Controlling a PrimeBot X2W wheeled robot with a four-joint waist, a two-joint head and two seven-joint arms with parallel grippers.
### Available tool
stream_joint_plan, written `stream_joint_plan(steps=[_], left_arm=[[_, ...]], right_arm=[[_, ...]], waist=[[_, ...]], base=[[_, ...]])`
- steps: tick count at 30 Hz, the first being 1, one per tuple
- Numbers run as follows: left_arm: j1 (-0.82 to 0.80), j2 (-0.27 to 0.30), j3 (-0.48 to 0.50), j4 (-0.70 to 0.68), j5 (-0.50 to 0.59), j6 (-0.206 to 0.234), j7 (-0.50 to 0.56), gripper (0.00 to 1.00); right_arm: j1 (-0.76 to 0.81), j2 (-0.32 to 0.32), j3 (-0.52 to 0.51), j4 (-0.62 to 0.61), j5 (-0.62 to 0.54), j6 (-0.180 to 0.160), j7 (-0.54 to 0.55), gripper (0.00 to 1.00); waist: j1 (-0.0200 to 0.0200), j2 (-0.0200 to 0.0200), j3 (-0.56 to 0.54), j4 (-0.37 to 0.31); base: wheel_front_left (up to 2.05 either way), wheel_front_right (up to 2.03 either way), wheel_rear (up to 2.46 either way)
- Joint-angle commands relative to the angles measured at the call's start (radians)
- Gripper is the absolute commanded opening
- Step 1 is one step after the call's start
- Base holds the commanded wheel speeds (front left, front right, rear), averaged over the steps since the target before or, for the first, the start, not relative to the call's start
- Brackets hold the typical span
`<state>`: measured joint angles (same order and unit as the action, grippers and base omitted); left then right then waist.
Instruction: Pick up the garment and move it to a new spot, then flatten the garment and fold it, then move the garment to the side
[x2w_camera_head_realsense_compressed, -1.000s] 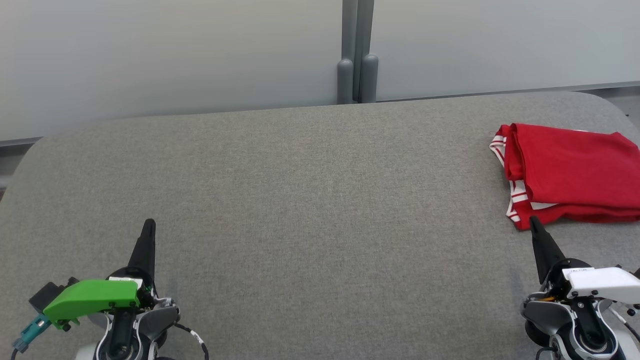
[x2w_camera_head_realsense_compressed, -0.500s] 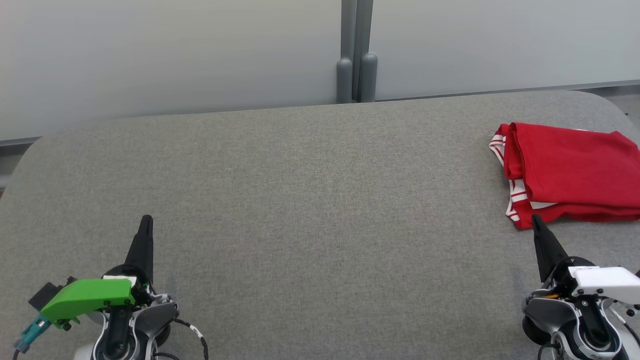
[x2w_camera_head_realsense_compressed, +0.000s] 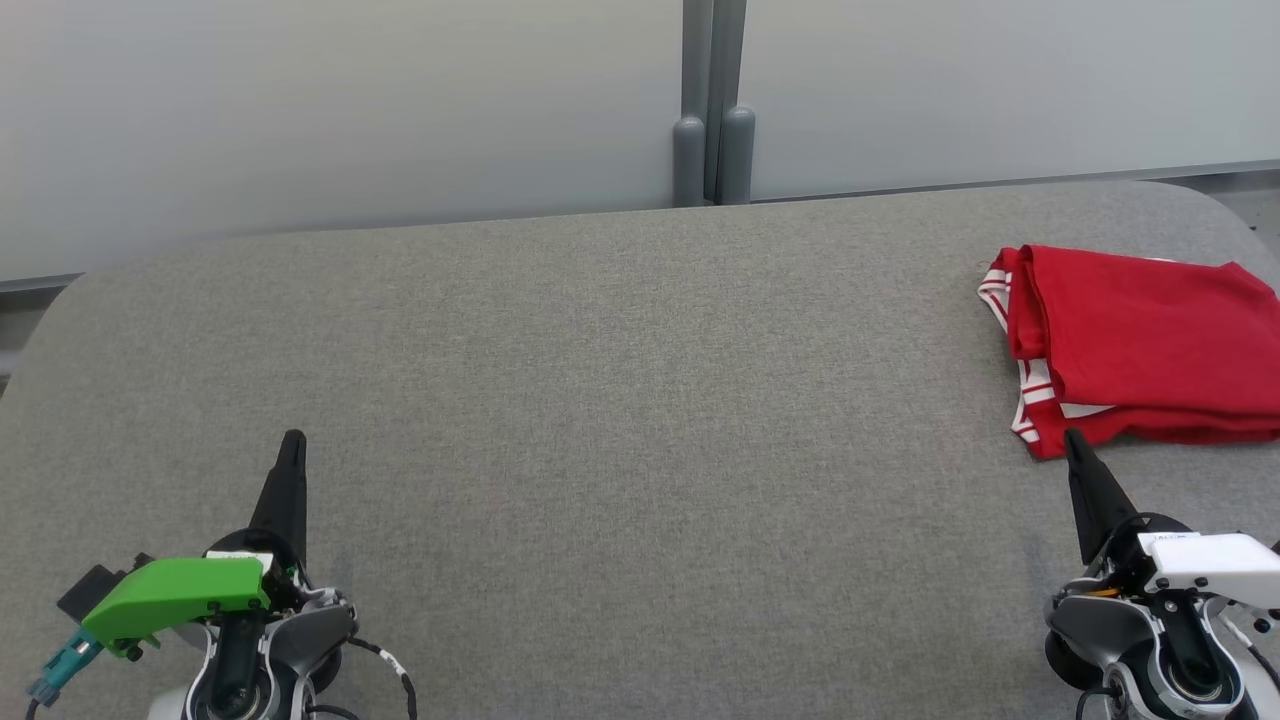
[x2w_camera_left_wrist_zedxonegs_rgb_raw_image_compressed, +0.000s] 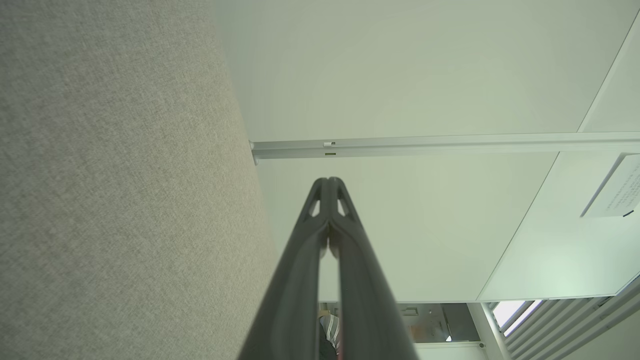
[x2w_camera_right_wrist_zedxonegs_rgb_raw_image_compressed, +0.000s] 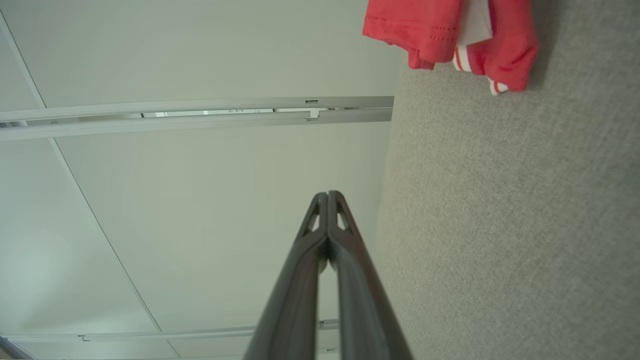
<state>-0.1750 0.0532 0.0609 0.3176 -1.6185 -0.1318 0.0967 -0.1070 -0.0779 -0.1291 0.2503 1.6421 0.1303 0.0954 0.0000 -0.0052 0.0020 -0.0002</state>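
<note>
Head view: garment (x2w_camera_head_realsense_compressed: 1140, 340) just beyond right hand (x2w_camera_head_realsense_compressed: 1072, 438)

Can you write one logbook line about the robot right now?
garment: red, folded, right side of table | left gripper: shut, empty | right gripper: shut, empty, apart from garment | task: seemingly done

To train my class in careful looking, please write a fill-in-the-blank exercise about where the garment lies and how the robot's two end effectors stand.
1. The garment is mostly ____ with white stripes along one edge.
2. It lies on the grey table toward the robot's ____ side.
3. The left end effector and the right end effector are both ____, holding nothing.
4. The end effector closer to the garment is the ____ one.
Missing words: red; right; shut; right.
</note>
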Motion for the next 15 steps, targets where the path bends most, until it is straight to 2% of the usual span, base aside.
stream_joint_plan(steps=[1,15], left_arm=[[-0.013,-0.001,0.003,-0.001,-0.001,-0.003,0.004,0.00],[-0.013,-0.001,0.004,-0.001,0.001,-0.003,0.005,0.00]], right_arm=[[-0.007,-0.002,-0.003,0.001,-0.006,0.001,0.003,0.00],[-0.008,0.001,-0.006,0.001,-0.008,0.001,0.006,0.00]], waist=[[0.0000,0.0052,0.000,0.000],[0.0000,0.0052,0.000,0.000]], base=[[0.00,0.00,0.00],[0.00,0.00,0.00]])
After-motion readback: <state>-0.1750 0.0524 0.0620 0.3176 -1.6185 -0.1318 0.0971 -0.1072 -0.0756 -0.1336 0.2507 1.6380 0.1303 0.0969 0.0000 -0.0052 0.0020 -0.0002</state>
